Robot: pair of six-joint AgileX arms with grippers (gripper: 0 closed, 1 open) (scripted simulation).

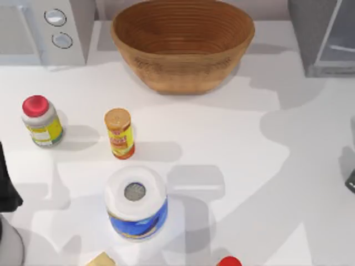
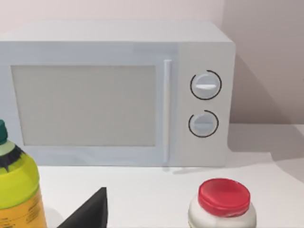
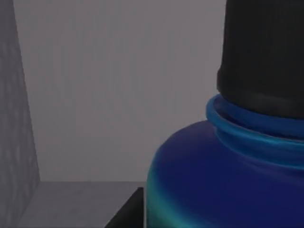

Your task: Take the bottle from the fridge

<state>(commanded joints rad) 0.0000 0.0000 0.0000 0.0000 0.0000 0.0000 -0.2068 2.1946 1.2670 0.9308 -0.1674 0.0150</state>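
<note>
The right wrist view sat close against the bottle point(image 3: 228, 180) inside the grey fridge point(image 3: 95, 95); whether either gripper was clenched or released, I cannot tell.

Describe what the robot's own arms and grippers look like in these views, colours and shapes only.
Little of them shows. At the top view's left edge, the left arm is a matte black, angular shape above a pale grey rounded part. A black wedge-shaped tip of the left gripper pokes into the left wrist view. At the right edge, the right arm is a dark grey sliver. No cables or markings are visible.
</note>
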